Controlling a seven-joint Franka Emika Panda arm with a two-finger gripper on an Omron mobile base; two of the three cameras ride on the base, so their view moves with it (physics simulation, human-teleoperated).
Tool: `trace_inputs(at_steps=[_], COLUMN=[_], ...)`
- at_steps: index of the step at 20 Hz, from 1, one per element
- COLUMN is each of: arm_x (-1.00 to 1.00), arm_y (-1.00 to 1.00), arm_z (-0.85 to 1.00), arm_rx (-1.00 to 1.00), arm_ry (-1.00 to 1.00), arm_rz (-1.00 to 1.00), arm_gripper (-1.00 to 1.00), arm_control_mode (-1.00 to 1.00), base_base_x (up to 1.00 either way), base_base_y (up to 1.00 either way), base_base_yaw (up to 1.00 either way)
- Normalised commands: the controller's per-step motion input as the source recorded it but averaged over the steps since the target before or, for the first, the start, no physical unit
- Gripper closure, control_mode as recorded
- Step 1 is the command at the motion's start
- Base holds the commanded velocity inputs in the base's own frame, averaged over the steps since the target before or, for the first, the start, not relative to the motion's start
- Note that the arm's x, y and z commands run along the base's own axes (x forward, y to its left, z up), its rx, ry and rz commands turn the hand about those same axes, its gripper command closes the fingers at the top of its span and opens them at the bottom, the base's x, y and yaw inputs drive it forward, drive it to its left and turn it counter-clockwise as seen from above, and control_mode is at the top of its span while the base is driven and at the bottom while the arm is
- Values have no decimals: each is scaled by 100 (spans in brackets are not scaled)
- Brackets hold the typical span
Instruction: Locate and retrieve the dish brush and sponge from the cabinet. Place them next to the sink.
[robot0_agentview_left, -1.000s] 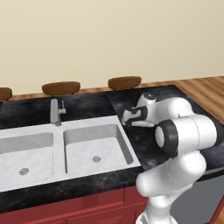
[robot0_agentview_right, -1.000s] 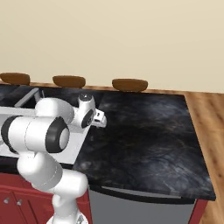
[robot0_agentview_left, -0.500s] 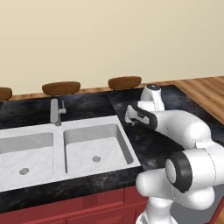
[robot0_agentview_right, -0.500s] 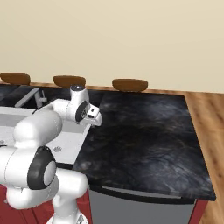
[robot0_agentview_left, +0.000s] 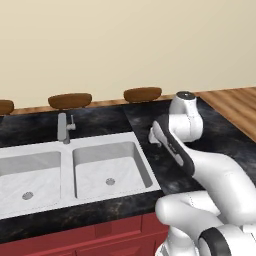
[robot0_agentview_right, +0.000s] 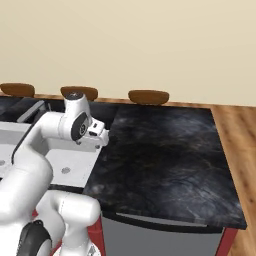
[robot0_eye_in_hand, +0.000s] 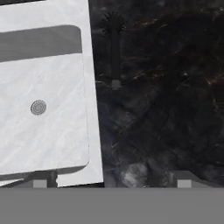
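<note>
While the claw (robot0_eye_in_hand: 111, 181) is hanging released above the black worktop (robot0_eye_in_hand: 175, 109), one dark dish brush (robot0_eye_in_hand: 113, 48) is lying ahead of it, just beside the sink (robot0_eye_in_hand: 43, 96). One sink is showing two basins and one faucet (robot0_agentview_left: 63, 127).

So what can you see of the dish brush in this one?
The dish brush lies flat on the black marbled counter, just beside the white sink rim. It is dark, almost counter-coloured: a round bristly head, a straight slim handle, a paler grey end cap. Nothing grips it; the open gripper hangs above.
</note>
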Motion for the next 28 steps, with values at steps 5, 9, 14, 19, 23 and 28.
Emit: trace_inputs(at_steps=[5, 9, 14, 19, 23, 28], arm_x=[-65, -53, -68, -57, -48, -10], arm_y=[-9, 0, 0, -10, -2, 0], arm_z=[71, 53, 23, -5, -1, 2], arm_rx=[-6, -13, -5, 10, 7, 0], arm_ry=[1, 3, -2, -21, -31, -9], arm_rz=[2, 0, 0, 0, 0, 0], arm_gripper=[-100, -100, -100, -100, -100, -100], arm_control_mode=[-100, -100, -100, -100, -100, -100], base_base_x=[0, 0, 0, 0, 0, 0], base_base_y=[0, 0, 0, 0, 0, 0], base_base_yaw=[0, 0, 0, 0, 0, 0])
